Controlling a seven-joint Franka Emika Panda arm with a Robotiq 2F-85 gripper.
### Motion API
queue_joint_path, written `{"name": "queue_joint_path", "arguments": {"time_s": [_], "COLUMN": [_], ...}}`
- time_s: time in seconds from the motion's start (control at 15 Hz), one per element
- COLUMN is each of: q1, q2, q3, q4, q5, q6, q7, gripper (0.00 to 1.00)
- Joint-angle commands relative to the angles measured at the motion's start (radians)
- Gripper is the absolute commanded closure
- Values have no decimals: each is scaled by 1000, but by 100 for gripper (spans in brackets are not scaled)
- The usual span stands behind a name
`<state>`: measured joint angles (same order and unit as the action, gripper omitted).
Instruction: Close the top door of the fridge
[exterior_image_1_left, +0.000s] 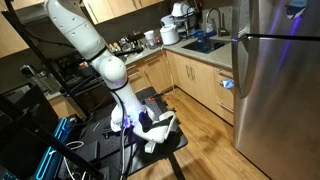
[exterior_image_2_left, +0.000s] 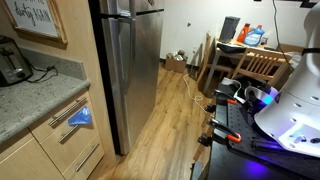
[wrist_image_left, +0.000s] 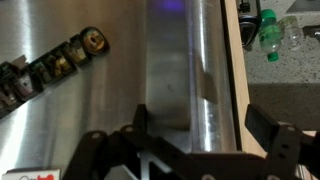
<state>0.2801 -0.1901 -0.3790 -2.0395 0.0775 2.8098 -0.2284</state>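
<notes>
The fridge (exterior_image_1_left: 280, 100) is a tall steel unit at the right in an exterior view and stands mid-frame in an exterior view (exterior_image_2_left: 130, 80). The top door (exterior_image_1_left: 278, 18) is the short panel above the dark seam, and only its lower strip shows in an exterior view (exterior_image_2_left: 135, 6). It looks about flush with the lower door, but I cannot tell if it is fully shut. My gripper (exterior_image_1_left: 158, 128) is close to the fridge. In the wrist view the gripper (wrist_image_left: 200, 118) is open and empty, facing the steel surface (wrist_image_left: 120, 80).
Wooden cabinets with a counter and sink (exterior_image_1_left: 205, 42) run beside the fridge. A blue cloth (exterior_image_2_left: 80, 117) hangs on a drawer. A wooden table and chairs (exterior_image_2_left: 250, 62) stand beyond the wooden floor. Magnets (wrist_image_left: 60, 60) and a green bottle (wrist_image_left: 270, 30) show in the wrist view.
</notes>
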Motion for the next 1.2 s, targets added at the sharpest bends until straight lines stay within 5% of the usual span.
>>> {"name": "queue_joint_path", "arguments": {"time_s": [0.0, 0.27, 1.13], "q1": [-152, -242, -378], "q2": [-82, -166, -311], "q3": [150, 208, 220], "q4": [-34, -63, -217], "q5": [-36, -40, -130], "q6": [-72, -171, -355], "q7": [37, 26, 37], "gripper": [0, 0, 0]}}
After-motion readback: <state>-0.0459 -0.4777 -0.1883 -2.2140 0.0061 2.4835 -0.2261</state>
